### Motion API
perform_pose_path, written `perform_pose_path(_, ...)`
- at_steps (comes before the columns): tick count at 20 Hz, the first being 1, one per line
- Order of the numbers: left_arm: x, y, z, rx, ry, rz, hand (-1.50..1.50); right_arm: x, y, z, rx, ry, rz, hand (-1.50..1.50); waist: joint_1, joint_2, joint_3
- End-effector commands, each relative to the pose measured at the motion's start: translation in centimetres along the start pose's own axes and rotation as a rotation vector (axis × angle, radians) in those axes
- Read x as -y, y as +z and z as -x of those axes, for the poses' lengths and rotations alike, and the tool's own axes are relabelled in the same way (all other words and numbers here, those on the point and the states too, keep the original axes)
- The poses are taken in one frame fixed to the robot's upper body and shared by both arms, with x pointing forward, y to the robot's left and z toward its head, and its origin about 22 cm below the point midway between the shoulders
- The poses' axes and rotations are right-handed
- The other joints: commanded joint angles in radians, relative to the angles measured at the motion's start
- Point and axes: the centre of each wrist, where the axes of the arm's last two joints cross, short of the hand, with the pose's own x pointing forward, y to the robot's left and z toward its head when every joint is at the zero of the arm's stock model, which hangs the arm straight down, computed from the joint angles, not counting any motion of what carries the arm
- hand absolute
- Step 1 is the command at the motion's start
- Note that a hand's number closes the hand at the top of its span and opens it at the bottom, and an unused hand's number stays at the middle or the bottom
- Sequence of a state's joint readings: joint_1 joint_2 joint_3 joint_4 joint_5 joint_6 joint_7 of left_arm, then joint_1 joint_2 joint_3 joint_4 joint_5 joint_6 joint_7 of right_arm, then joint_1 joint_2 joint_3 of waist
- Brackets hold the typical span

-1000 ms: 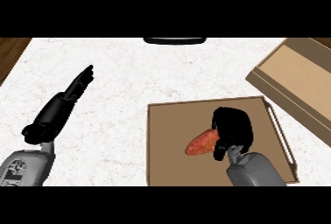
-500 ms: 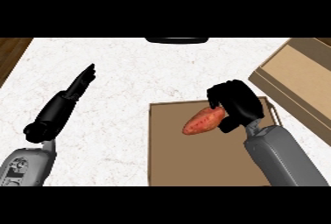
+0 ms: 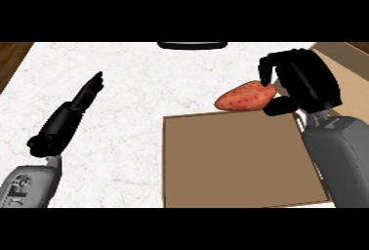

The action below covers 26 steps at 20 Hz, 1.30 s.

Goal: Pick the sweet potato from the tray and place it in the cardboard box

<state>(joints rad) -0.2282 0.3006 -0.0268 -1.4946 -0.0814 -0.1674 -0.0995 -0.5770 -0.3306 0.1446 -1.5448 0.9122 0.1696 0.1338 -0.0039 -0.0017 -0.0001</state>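
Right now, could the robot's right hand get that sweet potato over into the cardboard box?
Probably yes. The right hand already holds the sweet potato lifted off the tray, and the cardboard box lies right beside it with nothing visible between.

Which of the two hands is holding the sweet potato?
The right hand: its fingers curl round the sweet potato, held above the counter beyond the tray. The left hand has straight fingers and holds nothing.

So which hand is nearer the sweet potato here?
Right. The right hand curls round the sweet potato, holding it; the left hand rests open, far across the counter.
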Motion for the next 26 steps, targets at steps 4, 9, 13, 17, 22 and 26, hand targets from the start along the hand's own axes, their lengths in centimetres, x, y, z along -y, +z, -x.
perform_pose_path(4,0.3,-0.5,-1.0,0.0,-0.006,0.001,0.0,5.8,-1.1,4.7,-0.305,-0.116,0.22,1.5,0.004,0.002,0.0)
perform_pose_path(9,0.9,-0.2,-2.3,0.003,0.011,0.014,0.0,9.3,-1.1,9.7,-0.424,-0.147,0.304,1.5,0.011,0.002,0.001)
perform_pose_path(13,0.8,1.4,-1.7,0.019,0.006,0.017,0.0,10.3,-1.1,15.3,-0.485,-0.14,0.297,1.5,0.028,0.007,0.001)
perform_pose_path(17,-0.2,-0.3,-0.7,0.012,-0.003,0.014,0.0,10.8,-1.6,17.1,-0.508,0.013,0.168,1.5,0.021,0.01,0.0)
perform_pose_path(22,0.8,-0.6,-2.0,0.032,0.02,0.023,0.0,8.3,1.0,22.0,-0.622,-0.012,-0.104,1.5,0.04,0.017,0.001)
perform_pose_path(26,1.1,-1.4,-1.6,0.04,-0.019,0.021,0.0,9.4,1.1,23.5,-0.609,-0.049,-0.2,1.5,0.031,0.015,0.001)
